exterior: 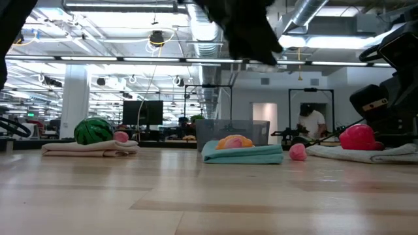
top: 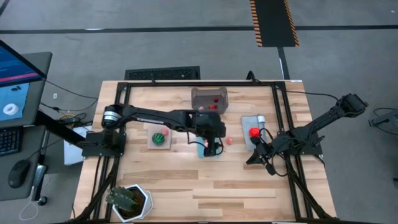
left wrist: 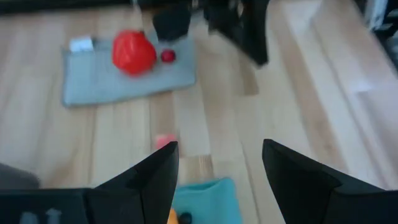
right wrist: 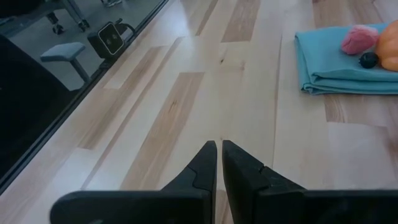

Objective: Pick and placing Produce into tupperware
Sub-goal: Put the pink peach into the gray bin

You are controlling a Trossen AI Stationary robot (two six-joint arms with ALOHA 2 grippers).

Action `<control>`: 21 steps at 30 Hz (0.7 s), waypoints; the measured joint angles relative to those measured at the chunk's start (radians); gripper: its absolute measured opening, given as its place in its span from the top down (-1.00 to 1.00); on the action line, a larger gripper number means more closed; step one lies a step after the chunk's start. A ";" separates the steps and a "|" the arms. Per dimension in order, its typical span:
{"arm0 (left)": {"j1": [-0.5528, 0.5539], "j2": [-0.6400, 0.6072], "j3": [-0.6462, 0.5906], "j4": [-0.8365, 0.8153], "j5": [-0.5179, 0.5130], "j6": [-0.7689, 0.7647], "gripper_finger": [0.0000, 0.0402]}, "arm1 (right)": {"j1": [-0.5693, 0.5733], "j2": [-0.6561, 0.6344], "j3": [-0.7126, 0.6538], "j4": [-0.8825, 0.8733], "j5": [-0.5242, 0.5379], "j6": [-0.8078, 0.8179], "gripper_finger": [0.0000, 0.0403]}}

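Wood counter (top: 205, 186), open office behind. Left gripper (top: 211, 148) hovers over blue mat (top: 209, 151) mid-counter, jaws spread wide, nothing held. Right gripper (right wrist: 219, 163) parked low at right edge, jaws pressed together, empty. Tupperware (top: 209, 99) at far edge holds red produce (top: 213, 106); red fruit (top: 254, 132) on grey mat (top: 250, 122).

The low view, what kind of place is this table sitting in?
Likely an open-plan robotics lab or office: exposed ceiling ducts, rows of strip lights, monitors on desks behind the wooden table, and a person at a bench.
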 joint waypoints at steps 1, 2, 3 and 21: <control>0.000 -0.022 0.000 -0.001 0.000 0.001 -0.12 | 0.000 0.000 0.000 0.000 0.000 0.000 0.75; 0.000 -0.046 0.000 -0.007 0.001 0.005 -0.12 | 0.000 0.000 0.000 0.002 0.000 0.000 0.75; -0.003 -0.064 0.000 -0.009 0.007 0.007 -0.12 | 0.000 0.000 0.000 0.002 0.000 0.000 0.75; -0.076 -0.425 -0.102 0.034 0.179 0.053 -0.12 | -0.129 -0.025 0.072 0.174 0.069 0.043 0.75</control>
